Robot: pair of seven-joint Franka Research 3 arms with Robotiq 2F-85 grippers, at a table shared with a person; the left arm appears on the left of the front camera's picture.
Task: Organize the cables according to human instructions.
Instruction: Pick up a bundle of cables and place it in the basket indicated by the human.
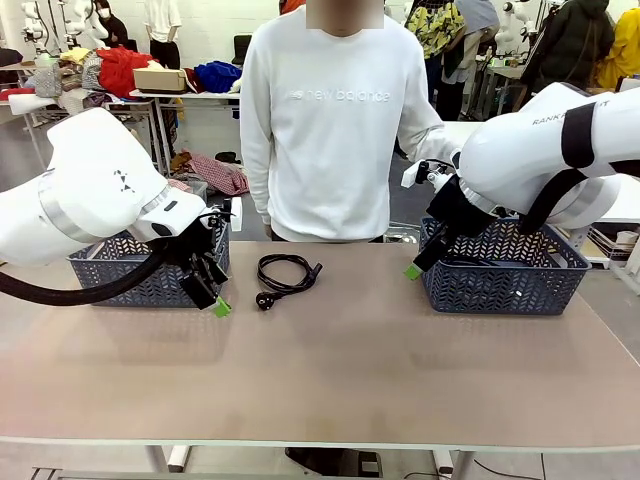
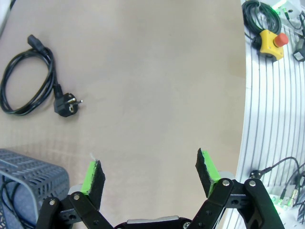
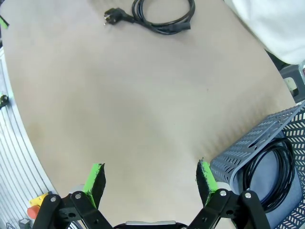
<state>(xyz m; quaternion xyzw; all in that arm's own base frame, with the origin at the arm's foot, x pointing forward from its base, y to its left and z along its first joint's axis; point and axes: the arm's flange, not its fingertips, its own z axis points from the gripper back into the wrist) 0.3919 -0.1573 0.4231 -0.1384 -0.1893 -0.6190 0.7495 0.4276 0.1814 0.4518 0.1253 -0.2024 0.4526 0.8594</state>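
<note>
Beige surface [image 1: 330,370] carries one coiled cable [image 1: 285,272] at the far middle — nearer the left gripper [image 1: 213,290] than the right gripper [image 1: 420,262] (both fingers spread wide, empty).

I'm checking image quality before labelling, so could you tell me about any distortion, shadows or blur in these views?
Front view: even light, soft shadows under the baskets, little distortion. Left wrist view: wide-angle bending at the table edge, cable sharp. Right wrist view: similar curving, faint shadows beneath the open right gripper.
</note>
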